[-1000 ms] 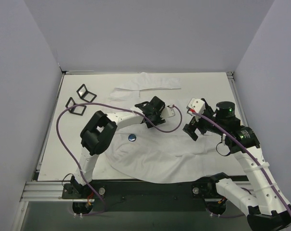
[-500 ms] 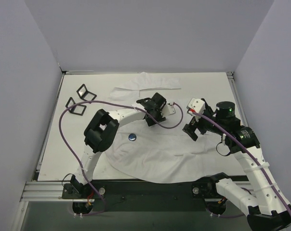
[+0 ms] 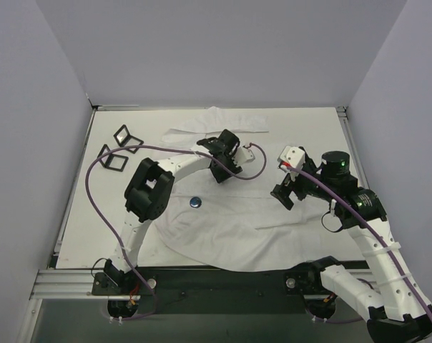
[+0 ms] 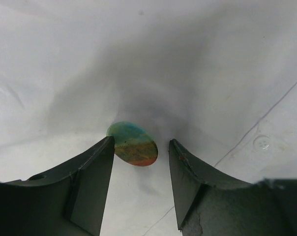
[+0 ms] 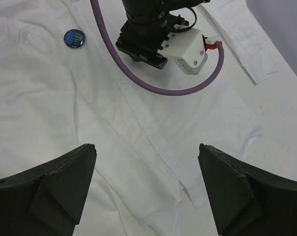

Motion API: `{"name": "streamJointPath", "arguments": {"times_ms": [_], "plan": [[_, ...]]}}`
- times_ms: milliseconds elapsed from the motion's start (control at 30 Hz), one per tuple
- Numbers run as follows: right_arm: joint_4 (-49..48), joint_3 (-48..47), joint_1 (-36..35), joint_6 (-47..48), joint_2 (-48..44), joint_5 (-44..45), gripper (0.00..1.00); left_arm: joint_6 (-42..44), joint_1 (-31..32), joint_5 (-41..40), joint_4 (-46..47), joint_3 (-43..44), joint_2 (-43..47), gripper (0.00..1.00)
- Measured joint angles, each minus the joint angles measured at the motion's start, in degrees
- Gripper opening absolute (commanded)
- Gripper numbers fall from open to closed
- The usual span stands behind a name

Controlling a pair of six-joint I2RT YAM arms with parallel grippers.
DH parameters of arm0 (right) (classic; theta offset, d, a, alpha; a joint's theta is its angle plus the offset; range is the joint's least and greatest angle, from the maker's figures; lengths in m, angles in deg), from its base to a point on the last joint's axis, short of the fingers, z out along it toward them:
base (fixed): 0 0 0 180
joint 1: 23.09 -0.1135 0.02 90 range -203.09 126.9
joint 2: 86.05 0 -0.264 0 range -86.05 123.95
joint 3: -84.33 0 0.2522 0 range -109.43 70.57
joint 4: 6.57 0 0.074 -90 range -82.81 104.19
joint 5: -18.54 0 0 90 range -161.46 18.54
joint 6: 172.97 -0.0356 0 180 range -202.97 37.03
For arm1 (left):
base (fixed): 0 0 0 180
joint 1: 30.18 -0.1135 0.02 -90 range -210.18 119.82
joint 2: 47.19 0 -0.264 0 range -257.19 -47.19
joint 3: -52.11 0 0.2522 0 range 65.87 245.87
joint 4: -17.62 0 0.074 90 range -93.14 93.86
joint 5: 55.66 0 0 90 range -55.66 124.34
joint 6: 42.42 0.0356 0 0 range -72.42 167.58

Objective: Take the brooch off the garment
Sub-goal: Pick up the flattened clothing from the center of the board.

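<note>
Two grippers above a thin white shirt (image 3: 259,221), spread creased and rumpled across a white table (image 3: 80,221), with collar and one sleeve toward the far edge. Left gripper (image 4: 141,143) low over the upper part of the shirt, dark matte fingers (image 4: 89,182) partly apart, nothing clamped. Between their tips, lying on the fabric in a shadowed hollow, the brooch (image 4: 133,144): a smooth oval, teal on top grading through amber to red. Contact between one fingertip and the brooch's edge: unclear. Close by, a stitched seam and a small pale button (image 4: 261,143). From overhead, brooch hidden beneath the gripper. Right gripper (image 5: 146,147) hanging over the shirt's right side, spread wide, empty. Elsewhere on the shirt, well apart from the left gripper, a round glossy blue badge (image 3: 195,202), its pattern too small to read. Near the far-left corner, two black hinged frames (image 3: 128,137), nature unclear. Glossy purple cable (image 5: 153,87) looping off the left wrist.
</note>
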Motion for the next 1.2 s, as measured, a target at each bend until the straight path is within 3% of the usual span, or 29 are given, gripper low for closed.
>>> {"name": "streamJointPath", "arguments": {"times_ms": [400,667,867,967,1000,1200], "plan": [[0.39,0.0,0.02,-0.28,-0.11,-0.79,0.87,-2.62,-3.56,7.04,-5.49,6.36,-3.74,0.55],[0.42,0.02,0.02,-0.46,-0.15,-1.49,0.87,-2.93,-4.26,7.91,-5.7,6.67,-3.91,0.36],[0.46,0.02,0.04,-0.46,-0.13,-1.79,0.87,-3.02,-5.09,9.7,-5.53,6.67,-3.91,0.37],[0.63,0.02,0.04,-0.46,-0.09,-2.01,0.87,-3.26,-5.73,11.72,-5.55,6.67,-3.91,0.27],[0.72,0.02,0.04,-0.46,-0.07,-2.14,0.87,-3.41,-5.95,12.46,-5.62,6.67,-3.91,0.2],[0.96,-0.04,0.0,-0.42,1.99,-3.45,0.86,-4.24,-7.91,18.93,-5.95,5.95,-3.69,0.13]]}}
